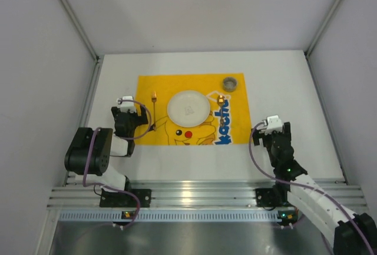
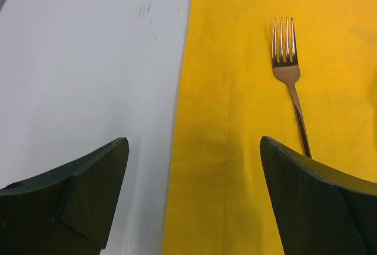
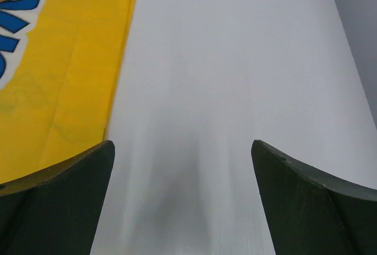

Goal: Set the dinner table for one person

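White dinner table (image 1: 283,90) carries yellow mat (image 1: 152,88) bearing plate (image 1: 189,107) and fork (image 2: 291,72).

A yellow cartoon-printed mat (image 1: 177,87) lies flat, a white plate (image 1: 189,107) at its middle, a gold fork (image 2: 286,72) left of the plate, and a small grey cup (image 1: 229,83) near its far right corner.

**Two black-and-white robot arms**

The left arm (image 1: 88,149) has a bulky black motor housing and a white link. The right arm (image 1: 318,199) has a long white link, black joints and a small green light (image 1: 289,169). A purple cable (image 1: 251,146) loops along each arm. Each wrist carries a small white camera block (image 1: 125,99). Seen close, the fingers (image 2: 88,190) are dark, matte wedges with curved edges.
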Action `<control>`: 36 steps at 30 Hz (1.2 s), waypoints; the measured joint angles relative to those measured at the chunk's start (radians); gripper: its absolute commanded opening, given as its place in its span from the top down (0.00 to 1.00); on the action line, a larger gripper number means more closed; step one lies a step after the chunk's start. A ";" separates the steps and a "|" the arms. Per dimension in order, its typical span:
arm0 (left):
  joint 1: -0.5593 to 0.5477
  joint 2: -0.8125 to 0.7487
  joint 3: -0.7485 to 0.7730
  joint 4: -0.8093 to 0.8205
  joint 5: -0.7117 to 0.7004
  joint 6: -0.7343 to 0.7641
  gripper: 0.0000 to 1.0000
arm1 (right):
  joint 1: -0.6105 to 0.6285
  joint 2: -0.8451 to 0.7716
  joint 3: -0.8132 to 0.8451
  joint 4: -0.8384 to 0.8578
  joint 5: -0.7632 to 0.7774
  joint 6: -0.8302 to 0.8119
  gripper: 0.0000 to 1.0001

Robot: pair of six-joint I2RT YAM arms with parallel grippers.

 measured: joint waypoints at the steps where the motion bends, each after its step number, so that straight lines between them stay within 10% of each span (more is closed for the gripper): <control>1: 0.000 0.000 0.000 0.000 0.000 0.000 0.02 | -0.062 0.058 0.000 0.061 -0.041 -0.001 0.00; 15: 0.001 0.000 0.002 0.000 0.000 0.000 0.02 | -0.455 0.903 0.163 0.796 -0.485 0.108 0.00; 36: 0.005 0.000 0.002 0.000 0.000 0.000 0.02 | -0.456 0.913 0.199 0.835 -0.446 0.151 0.00</control>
